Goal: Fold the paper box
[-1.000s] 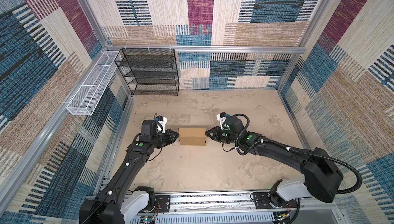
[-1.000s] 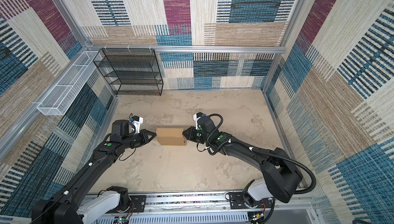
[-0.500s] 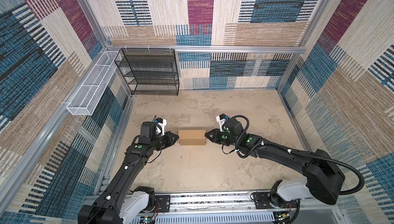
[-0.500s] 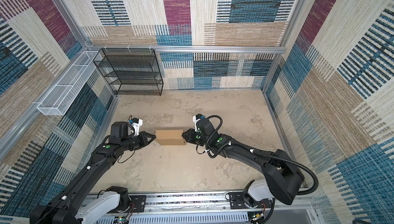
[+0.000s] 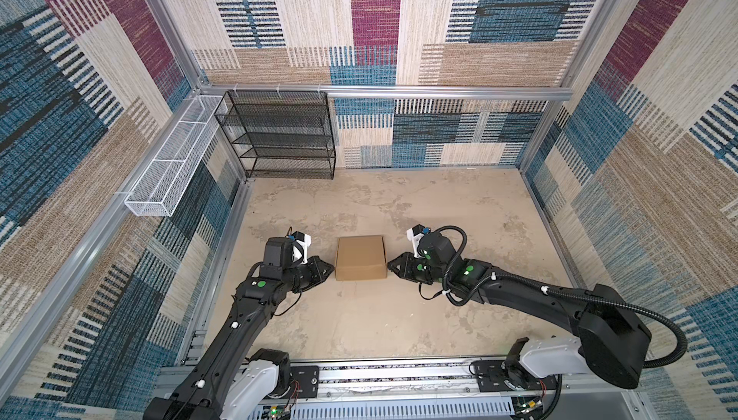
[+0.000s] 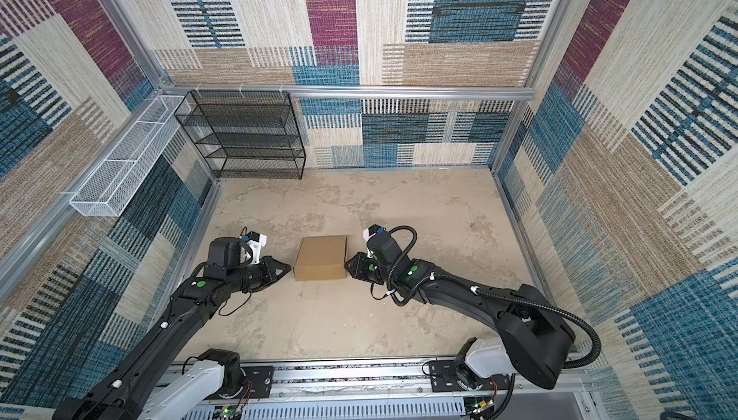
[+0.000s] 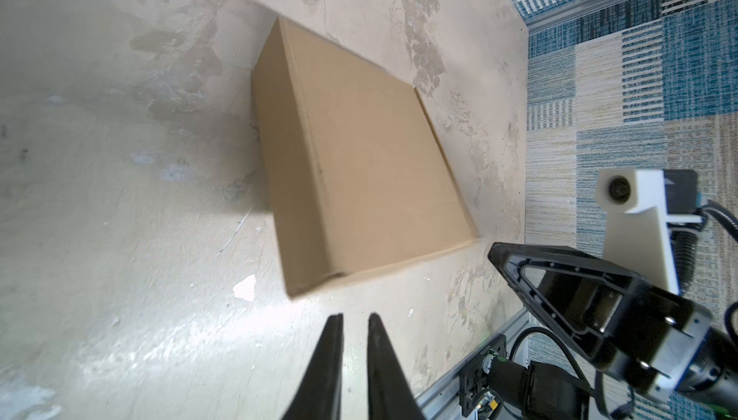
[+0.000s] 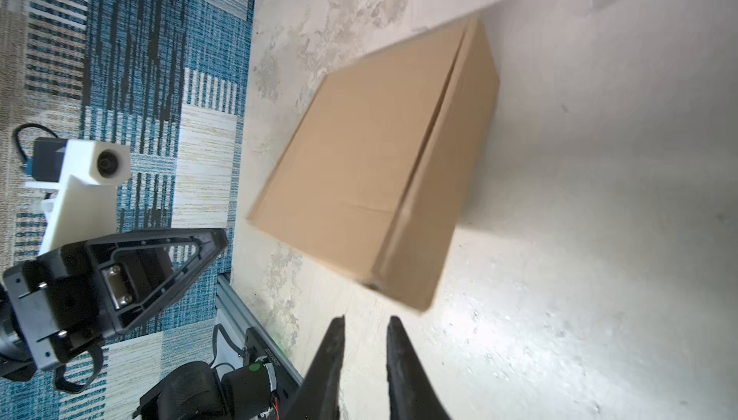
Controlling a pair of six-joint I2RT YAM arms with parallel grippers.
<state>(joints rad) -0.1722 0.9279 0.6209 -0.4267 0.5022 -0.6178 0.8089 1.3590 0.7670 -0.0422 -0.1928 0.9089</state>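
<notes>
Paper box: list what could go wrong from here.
1. The paper box is still tipping down onto the table. Neither the left gripper nor the right gripper grips it, so a push from one side could slide or spin it.
2. A seam runs along the lid's edge. If it is not fully tucked, the lid might spring up.

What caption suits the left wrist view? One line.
Closed paper box tipping down onto the table; left gripper, empty, points at its corner.

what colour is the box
Plain brown cardboard, unprinted: the paper box shows best in the left wrist view.
</notes>
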